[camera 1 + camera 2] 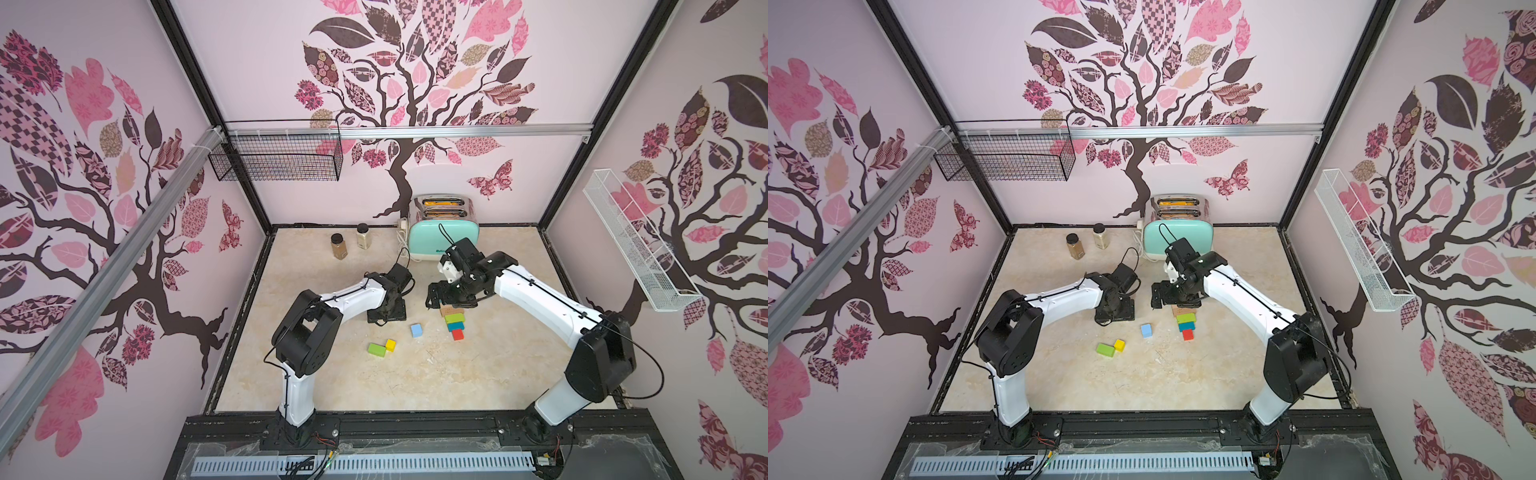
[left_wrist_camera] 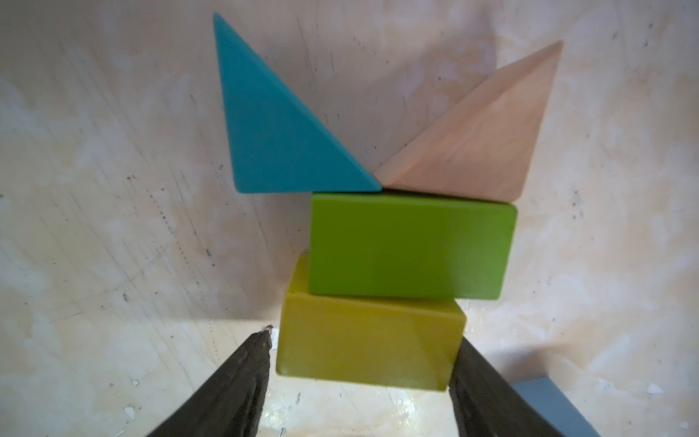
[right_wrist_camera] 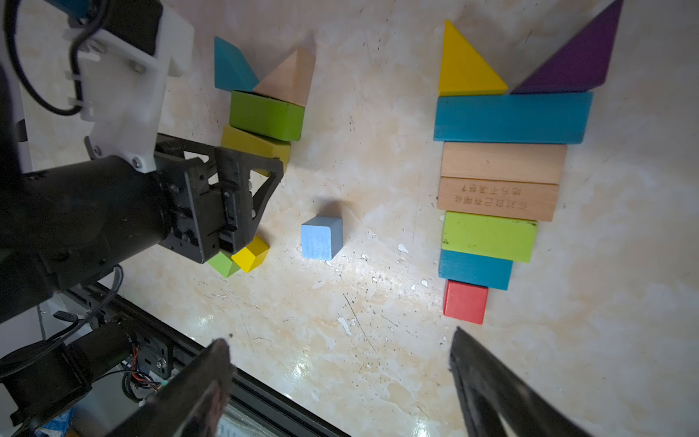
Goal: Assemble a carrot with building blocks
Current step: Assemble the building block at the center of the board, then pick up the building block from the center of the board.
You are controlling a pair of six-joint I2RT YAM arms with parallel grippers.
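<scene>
My left gripper (image 2: 365, 336) stands open astride an olive-yellow block (image 2: 370, 344); one finger (image 2: 242, 378) is clear of it, the other lies close against its side. Beyond that block lie a green block (image 2: 412, 246), a teal wedge (image 2: 276, 140) and a tan wedge (image 2: 480, 140), touching in a column. My right gripper (image 3: 340, 336) hangs open and empty above the table, near a second column: yellow wedge (image 3: 465, 64), purple wedge (image 3: 571, 60), teal bar (image 3: 510, 117), tan bars (image 3: 503, 162), green (image 3: 488, 236), teal (image 3: 474, 268), red cube (image 3: 465, 300).
A light blue cube (image 1: 417, 330) lies loose between the columns. A green block (image 1: 377, 350) and a yellow cube (image 1: 390, 344) sit together nearer the front. At the back stand a mint toaster (image 1: 442, 232) and two spice jars (image 1: 338, 246).
</scene>
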